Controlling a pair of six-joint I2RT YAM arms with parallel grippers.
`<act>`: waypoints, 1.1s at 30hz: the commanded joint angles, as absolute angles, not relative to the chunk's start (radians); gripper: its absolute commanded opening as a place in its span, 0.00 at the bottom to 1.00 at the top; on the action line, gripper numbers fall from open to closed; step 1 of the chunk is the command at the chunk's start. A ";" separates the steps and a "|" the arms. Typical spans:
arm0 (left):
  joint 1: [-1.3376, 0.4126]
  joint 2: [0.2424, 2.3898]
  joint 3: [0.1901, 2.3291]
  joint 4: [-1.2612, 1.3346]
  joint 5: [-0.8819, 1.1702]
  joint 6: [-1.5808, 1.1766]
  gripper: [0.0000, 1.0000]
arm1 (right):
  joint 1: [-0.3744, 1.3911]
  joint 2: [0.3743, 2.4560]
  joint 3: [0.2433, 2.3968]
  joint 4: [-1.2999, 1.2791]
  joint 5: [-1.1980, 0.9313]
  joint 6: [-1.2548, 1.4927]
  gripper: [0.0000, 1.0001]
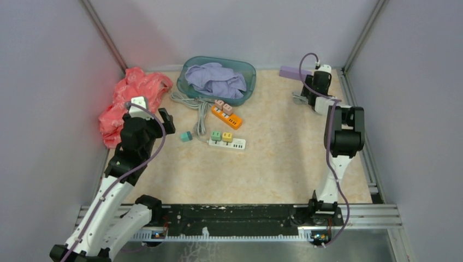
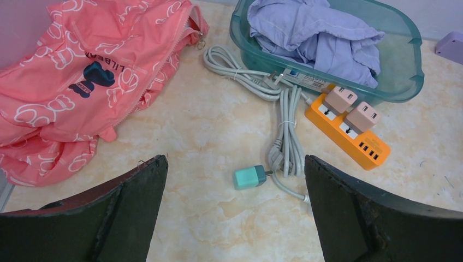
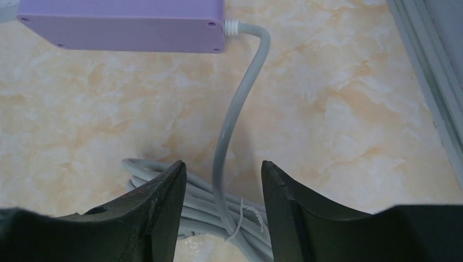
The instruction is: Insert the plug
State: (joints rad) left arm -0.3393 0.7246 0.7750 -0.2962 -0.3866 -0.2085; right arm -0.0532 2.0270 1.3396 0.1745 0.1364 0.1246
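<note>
Teal plug (image 2: 250,177) on its side near white power strip (image 1: 227,143)

Marbled tabletop (image 1: 273,169): pink jacket (image 1: 123,103), teal basin (image 1: 252,79), orange strip (image 1: 235,120), white strip (image 1: 236,144), purple strip (image 1: 289,72), teal plug (image 1: 186,136)

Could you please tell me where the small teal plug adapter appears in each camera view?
Top external: the small teal cube-shaped plug adapter lies left of centre.
Left wrist: adapter lower centre, beside the grey cable.
Right wrist: not in it.
Shared landmark: the orange plastic power strip.
</note>
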 commanded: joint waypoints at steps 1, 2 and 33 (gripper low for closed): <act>-0.327 0.722 0.765 -0.270 -0.376 -0.192 1.00 | -0.052 2.044 1.394 0.245 0.106 0.131 0.49; -0.327 0.722 0.767 -0.270 -0.376 -0.193 1.00 | -0.052 2.039 1.388 0.243 0.095 0.128 0.45; -0.310 0.675 0.758 -0.259 -0.335 -0.218 1.00 | 0.206 1.367 0.718 0.004 -0.103 0.240 0.00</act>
State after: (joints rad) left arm -0.3180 0.6815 0.7689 -0.2905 -0.3462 -0.2127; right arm 0.1730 1.4548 0.7197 0.0650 -0.0818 0.2043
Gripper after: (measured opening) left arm 0.998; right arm 0.025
